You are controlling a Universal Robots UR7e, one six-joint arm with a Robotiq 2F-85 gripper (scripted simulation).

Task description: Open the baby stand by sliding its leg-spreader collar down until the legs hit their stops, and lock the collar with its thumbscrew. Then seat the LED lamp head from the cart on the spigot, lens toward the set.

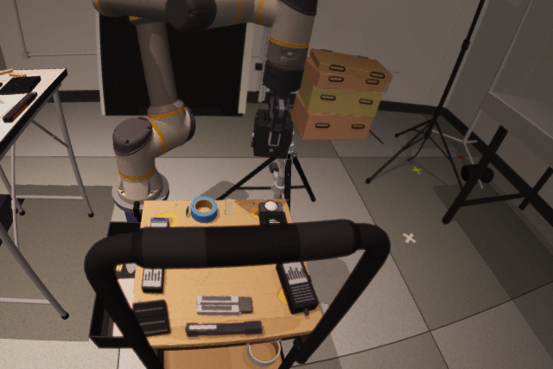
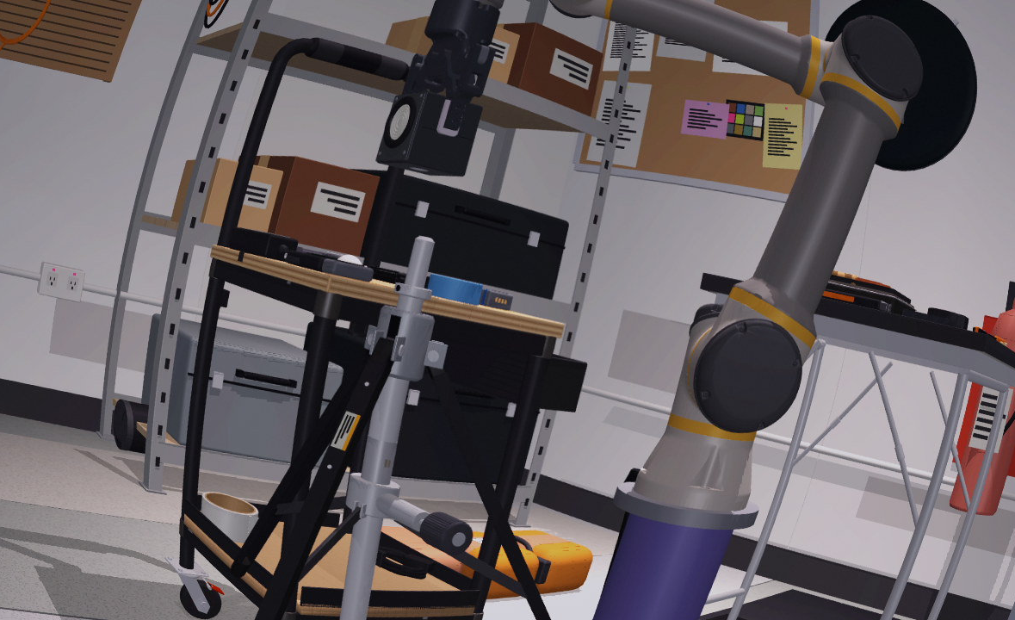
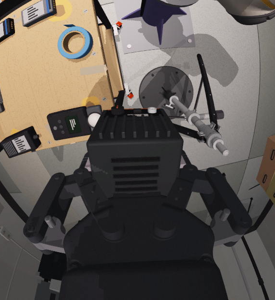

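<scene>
My gripper (image 1: 276,120) (image 2: 449,104) (image 3: 134,179) hangs in the air above the baby stand. The black LED lamp head (image 1: 271,138) (image 2: 425,136) (image 3: 134,148) is clamped in it by its sides, with its round lens facing away from the arm's base. The baby stand (image 1: 281,173) (image 2: 399,385) stands on the floor just beyond the cart with its black legs spread, and its bare spigot (image 2: 421,248) (image 3: 224,152) sits below the lamp head, slightly to one side. The collar (image 2: 372,493) sits low on the column with its thumbscrew knob (image 2: 449,530) sticking out.
The cart (image 1: 219,275) (image 3: 51,72) stands close beside the stand, carrying a blue tape roll (image 1: 203,208), a light meter (image 1: 271,213) and several batteries. Stacked cardboard boxes (image 1: 341,97) sit beyond the stand. A light stand (image 1: 429,124) and a folding table (image 1: 31,101) flank the area.
</scene>
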